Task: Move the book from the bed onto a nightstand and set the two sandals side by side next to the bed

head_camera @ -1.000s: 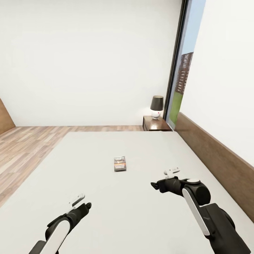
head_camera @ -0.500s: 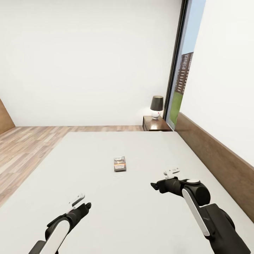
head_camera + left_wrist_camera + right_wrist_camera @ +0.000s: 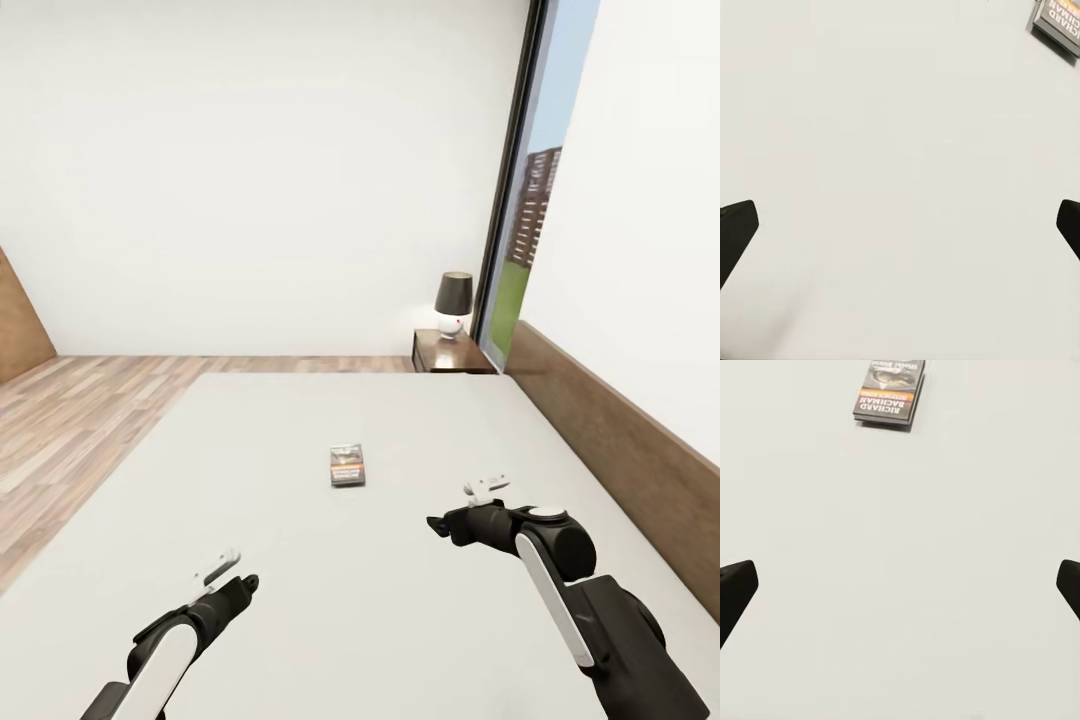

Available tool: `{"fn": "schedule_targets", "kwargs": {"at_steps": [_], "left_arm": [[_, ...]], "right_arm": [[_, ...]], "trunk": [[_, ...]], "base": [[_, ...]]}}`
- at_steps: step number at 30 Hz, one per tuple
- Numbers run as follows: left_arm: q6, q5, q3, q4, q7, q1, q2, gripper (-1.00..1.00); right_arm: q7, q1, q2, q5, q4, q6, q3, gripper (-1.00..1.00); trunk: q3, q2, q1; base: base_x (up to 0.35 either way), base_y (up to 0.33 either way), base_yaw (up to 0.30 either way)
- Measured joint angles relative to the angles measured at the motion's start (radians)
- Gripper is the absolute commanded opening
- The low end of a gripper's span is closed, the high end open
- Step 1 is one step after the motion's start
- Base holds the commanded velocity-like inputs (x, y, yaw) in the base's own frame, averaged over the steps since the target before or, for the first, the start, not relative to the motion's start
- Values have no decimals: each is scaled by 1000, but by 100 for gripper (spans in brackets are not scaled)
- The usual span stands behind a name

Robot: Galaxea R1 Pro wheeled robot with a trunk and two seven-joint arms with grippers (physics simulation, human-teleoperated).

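Head view: our right gripper [image 3: 436,523] and left gripper [image 3: 250,581] hover low over bed [image 3: 150,500], arms stretched forward, both empty. Book [image 3: 347,465] flat mid-mattress, apart, nearer right gripper; we judge approach stage. Nightstand [image 3: 452,352] beyond far corner.

Left wrist view: fingers [image 3: 736,232] spread wide, book [image 3: 1059,21] far.

Right wrist view: fingers [image 3: 735,589] spread wide, book [image 3: 889,391] ahead, untouched.

Bright, flat, even rendered light throughout, with daylight showing at the window [image 3: 535,200] beside the bed [image 3: 300,560]. The mattress reads near-white with almost no shading. Shadows are faint: a thin one hugs the book [image 3: 889,390]. Everything is sharp, without glare or blur.
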Motion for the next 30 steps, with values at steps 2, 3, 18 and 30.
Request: {"fn": "schedule_targets", "kwargs": {"at_steps": [2, 3, 18, 30], "left_arm": [[0, -2, -2, 0, 1, 0, 0, 100], [0, -2, -2, 0, 1, 0, 0, 100], [1, -8, -5, -1, 1, 0, -6, 100], [5, -1, -2, -2, 1, -2, -5, 100]], "right_arm": [[0, 0, 0, 0, 0, 0, -1, 100], [0, 0, 0, 0, 0, 0, -1, 100], [0, -1, 0, 1, 0, 0, -6, 100], [0, 2, -1, 1, 0, 0, -7, 100]], "trunk": [[0, 0, 0], [0, 0, 0], [0, 0, 0], [0, 0, 0]], "base": [[159, 0, 21], [171, 0, 17], [57, 0, 5], [2, 0, 0]]}}
